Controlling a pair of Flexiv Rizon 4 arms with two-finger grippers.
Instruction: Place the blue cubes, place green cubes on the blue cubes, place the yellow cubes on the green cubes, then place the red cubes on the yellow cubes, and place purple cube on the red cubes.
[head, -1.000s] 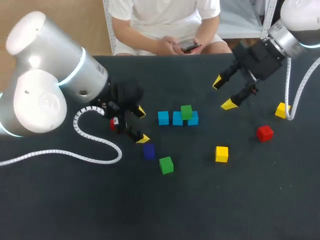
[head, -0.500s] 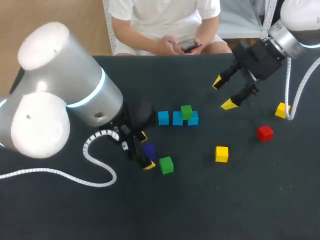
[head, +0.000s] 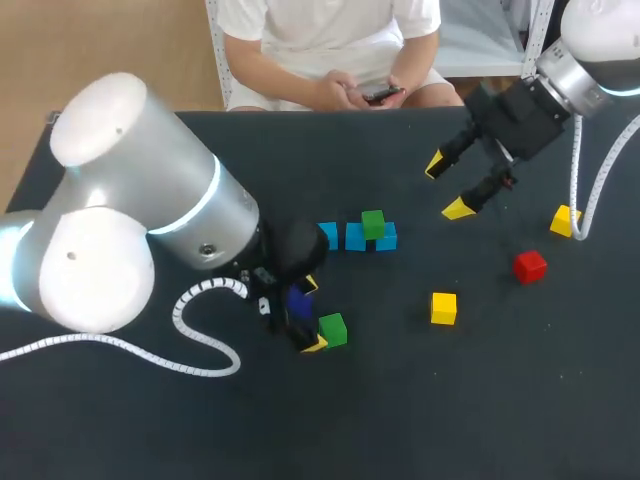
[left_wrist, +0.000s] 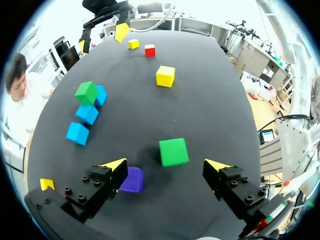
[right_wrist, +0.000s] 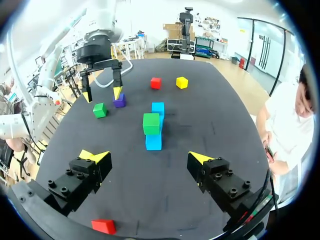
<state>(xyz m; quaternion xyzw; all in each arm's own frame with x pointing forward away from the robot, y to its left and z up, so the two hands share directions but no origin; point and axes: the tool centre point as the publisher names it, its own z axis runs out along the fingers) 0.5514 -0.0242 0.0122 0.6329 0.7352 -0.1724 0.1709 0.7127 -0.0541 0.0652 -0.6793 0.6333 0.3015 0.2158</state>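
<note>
Risks first: the purple cube (left_wrist: 132, 179) lies just beside the loose green cube (left_wrist: 173, 152), close under one finger of the left end effector (left_wrist: 165, 164). If a descent is made as now aligned, that finger could be set on or against the purple cube, which would be shoved or pinched along w/ the green one. The loose green cube appears slightly rotated rel. to the finger line, so a corner grip and a twist-out are judged possible. Left end effector: fingers apart, nothing held. The loose green cube is placed between the fingers, slightly ahead of the tips; no contact is seen. The blue row (head: 355, 238), w/ a stacked green cube (head: 373, 224) on it, is found beyond the loose green cube, near but apart. Right end effector (head: 448, 187): fingers apart, empty, held well apart from the loose green cube on its far side.
</note>
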